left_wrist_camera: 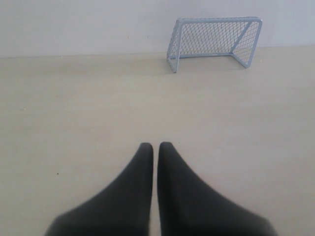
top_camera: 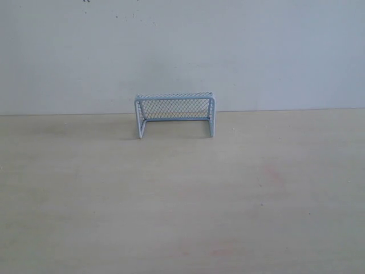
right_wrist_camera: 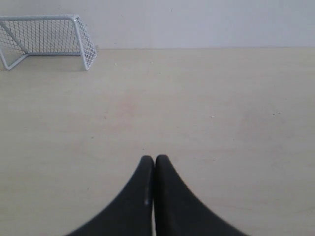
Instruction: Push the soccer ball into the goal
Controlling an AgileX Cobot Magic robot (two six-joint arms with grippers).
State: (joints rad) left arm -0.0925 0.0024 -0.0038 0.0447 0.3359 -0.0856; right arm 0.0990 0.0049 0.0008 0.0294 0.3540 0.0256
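Observation:
The light-blue goal (top_camera: 175, 115) with mesh netting stands upright at the back of the pale wooden table, close to the wall, its mouth facing the front. It also shows far ahead in the left wrist view, goal (left_wrist_camera: 214, 43), and in the right wrist view, goal (right_wrist_camera: 47, 40). No soccer ball shows in any view. My left gripper (left_wrist_camera: 155, 145) is shut with nothing between its black fingers, hovering over bare table well short of the goal. My right gripper (right_wrist_camera: 154, 158) is likewise shut and empty. Neither gripper appears in the exterior view.
The pale wooden table (top_camera: 182, 200) stretches from the front to a white wall (top_camera: 182, 51) right behind the goal. Faint reddish stains (top_camera: 274, 174) mark the tabletop on the right.

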